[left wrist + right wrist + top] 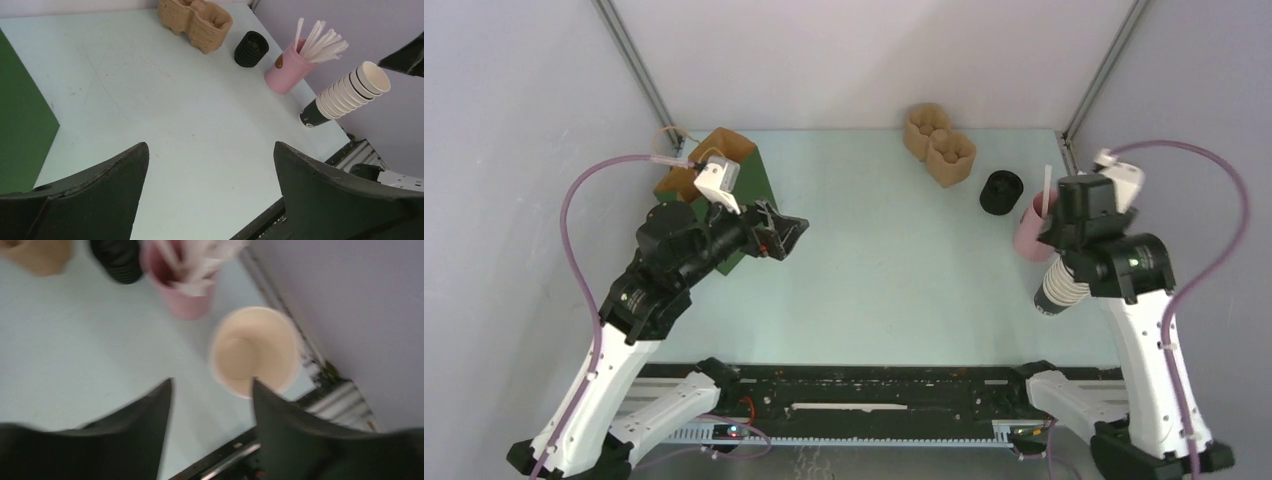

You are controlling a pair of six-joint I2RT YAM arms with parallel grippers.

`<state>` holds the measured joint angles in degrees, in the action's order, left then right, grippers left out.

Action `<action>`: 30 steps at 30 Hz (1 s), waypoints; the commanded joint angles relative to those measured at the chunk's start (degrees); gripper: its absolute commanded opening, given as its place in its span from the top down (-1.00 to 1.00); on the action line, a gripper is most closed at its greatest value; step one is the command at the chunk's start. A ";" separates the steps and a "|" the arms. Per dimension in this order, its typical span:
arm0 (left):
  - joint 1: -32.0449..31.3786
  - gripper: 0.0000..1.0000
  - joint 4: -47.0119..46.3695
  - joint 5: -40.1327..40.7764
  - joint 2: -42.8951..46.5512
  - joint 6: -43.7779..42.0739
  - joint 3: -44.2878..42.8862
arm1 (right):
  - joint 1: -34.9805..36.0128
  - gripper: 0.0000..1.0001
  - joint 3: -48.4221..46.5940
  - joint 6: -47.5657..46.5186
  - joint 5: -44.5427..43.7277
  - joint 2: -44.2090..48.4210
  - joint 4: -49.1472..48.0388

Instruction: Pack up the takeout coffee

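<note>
The lidless paper cup (255, 350), white-rimmed and cream inside, tops a leaning nested stack (340, 97) at the near right; ribbed round black lids (1001, 192) sit stacked farther back.

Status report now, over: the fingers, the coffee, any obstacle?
Left fingers open, empty. Right fingers open above cup stack. No lidded coffee seen. Pink straw cup close beside stack.

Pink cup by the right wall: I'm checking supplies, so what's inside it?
White straws stand in the pink cup, fanning out above its rim. Their lower ends and the cup's bottom are hidden by its wall.
</note>
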<state>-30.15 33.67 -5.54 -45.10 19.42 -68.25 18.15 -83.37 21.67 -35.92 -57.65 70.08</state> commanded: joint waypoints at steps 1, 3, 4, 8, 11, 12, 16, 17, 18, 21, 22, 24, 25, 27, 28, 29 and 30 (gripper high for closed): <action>-0.35 -0.99 -4.56 -5.03 0.36 -0.99 1.53 | -13.07 -0.13 -0.05 2.92 3.46 3.02 4.54; -0.35 -1.00 -5.32 -5.99 0.64 -0.69 2.36 | -17.17 0.00 1.61 1.52 7.59 3.75 2.60; -0.35 -1.00 -5.83 -6.77 0.84 -0.55 2.84 | -19.62 0.00 2.36 1.12 9.74 3.70 1.85; -0.35 -1.00 -6.16 -7.95 1.52 -0.52 3.91 | -22.02 0.14 3.47 -0.12 16.23 3.16 -1.18; -0.35 -1.00 -6.16 -8.70 2.35 -0.64 4.70 | -22.02 0.03 4.75 -1.84 15.95 3.00 -2.89; -0.35 -1.00 -6.16 -8.78 2.65 -0.68 5.03 | -22.02 0.02 5.27 -2.42 15.47 2.54 -3.28; -0.35 -1.00 -6.38 -8.36 3.33 -0.96 6.15 | -22.02 0.04 6.98 -3.08 14.48 -0.12 -4.19; -0.35 -1.00 -6.34 -8.36 3.42 -1.03 6.32 | -22.02 0.04 7.18 -3.23 14.32 -0.49 -4.86; -0.35 -1.00 -6.46 -8.35 3.48 -0.97 6.48 | -22.00 0.06 7.33 -3.48 14.15 -0.83 -5.42; -0.35 -1.00 -6.51 -8.47 3.94 -0.96 6.78 | -21.93 0.15 7.59 -4.09 12.15 -1.67 -6.74; -0.35 -1.00 -6.51 -8.55 4.08 -0.96 6.85 | -21.81 0.15 7.61 -4.18 11.36 -2.02 -6.79; -0.35 -1.00 -6.51 -8.81 4.13 -0.96 6.98 | -21.44 0.19 7.64 -4.16 10.00 -2.24 -6.68; -0.35 -0.99 -6.51 -8.91 4.22 -1.01 7.05 | -21.34 0.21 7.69 -4.22 9.62 -2.16 -6.78; -0.35 -1.00 -6.53 -8.94 4.44 -0.96 7.29 | -21.23 0.28 7.87 -4.41 9.49 -2.10 -7.06; -0.35 -1.00 -6.52 -8.86 4.48 -1.03 7.40 | -21.16 0.31 7.85 -4.44 9.39 -2.12 -7.13; -0.35 -1.00 -6.51 -8.79 4.56 -1.05 7.46 | -21.14 0.34 8.02 -4.59 9.36 -2.19 -7.25; -0.35 -1.00 -6.47 -8.78 4.65 -1.12 7.57 | -21.10 0.38 8.00 -4.59 9.42 -2.28 -7.29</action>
<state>-30.15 28.73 -13.32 -41.17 19.42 -61.69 -3.33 -75.40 18.31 -24.56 -60.16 64.75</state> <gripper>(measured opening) 0.996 0.343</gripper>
